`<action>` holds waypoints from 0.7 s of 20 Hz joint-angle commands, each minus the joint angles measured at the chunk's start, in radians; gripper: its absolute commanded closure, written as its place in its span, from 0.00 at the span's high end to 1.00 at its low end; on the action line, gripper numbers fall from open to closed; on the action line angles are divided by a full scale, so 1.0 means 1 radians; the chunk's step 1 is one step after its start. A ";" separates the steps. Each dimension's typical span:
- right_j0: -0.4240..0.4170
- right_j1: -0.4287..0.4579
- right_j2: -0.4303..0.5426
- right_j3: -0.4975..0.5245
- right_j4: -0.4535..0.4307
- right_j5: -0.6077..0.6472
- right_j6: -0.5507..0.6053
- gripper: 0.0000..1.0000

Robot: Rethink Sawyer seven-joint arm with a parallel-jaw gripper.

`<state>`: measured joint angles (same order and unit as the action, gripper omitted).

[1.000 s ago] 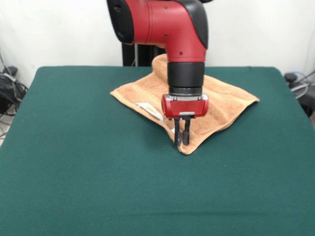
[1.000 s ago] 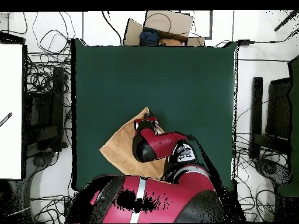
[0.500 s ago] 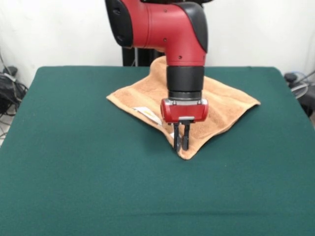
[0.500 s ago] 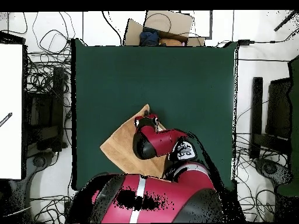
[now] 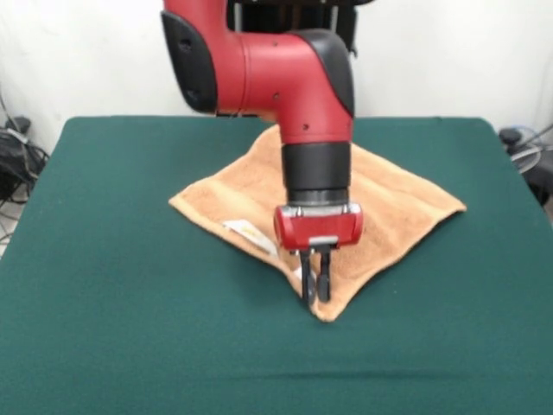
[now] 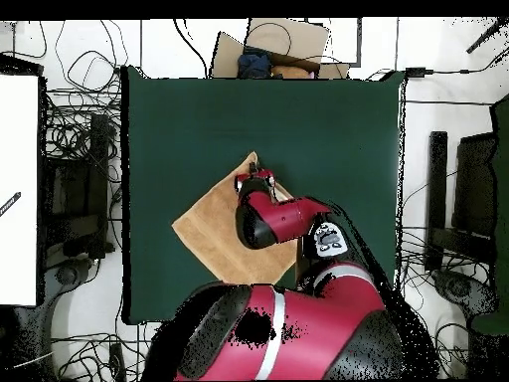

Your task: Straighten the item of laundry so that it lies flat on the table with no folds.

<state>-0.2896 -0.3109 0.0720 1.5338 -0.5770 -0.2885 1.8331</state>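
The orange-tan towel (image 5: 397, 203) lies spread as a diamond on the dark green table (image 5: 130, 337), its white labels (image 5: 246, 232) on the front left edge. My gripper (image 5: 314, 292) points down at a slant at the towel's nearest corner, fingers (image 5: 322, 278) close together and shut on that corner at the table surface. The arm hides the towel's middle and its far corner. In the overhead view the towel (image 6: 211, 234) shows left of the arm, with the gripper (image 6: 254, 182) at its upper corner on the table (image 6: 328, 129).
Wide green table surface lies in front of and to both sides of the towel. In the overhead view, cables and equipment ring the table, a cardboard box (image 6: 286, 42) sits past the far edge, and a white panel (image 6: 18, 189) stands at the left.
My gripper has moved toward the front camera with the towel's corner in it. The towel has been dragged along and now lies wider and flatter.
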 commanded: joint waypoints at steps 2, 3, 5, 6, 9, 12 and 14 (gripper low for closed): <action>-0.038 0.164 0.198 -0.328 -0.001 0.225 -0.010 0.00; -0.030 0.169 0.196 -0.346 0.010 0.237 -0.011 0.00; -0.019 0.171 0.197 -0.373 0.032 0.277 -0.013 0.00; -0.021 0.174 0.206 -0.388 0.035 0.297 -0.017 0.00; -0.029 0.185 0.231 -0.415 0.027 0.320 -0.020 0.00; -0.077 0.179 0.284 -0.364 0.012 0.321 0.004 1.00; -0.103 0.160 0.300 -0.303 0.012 0.334 0.019 1.00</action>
<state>-0.3402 -0.2200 0.2227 1.2272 -0.5661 -0.0776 1.8331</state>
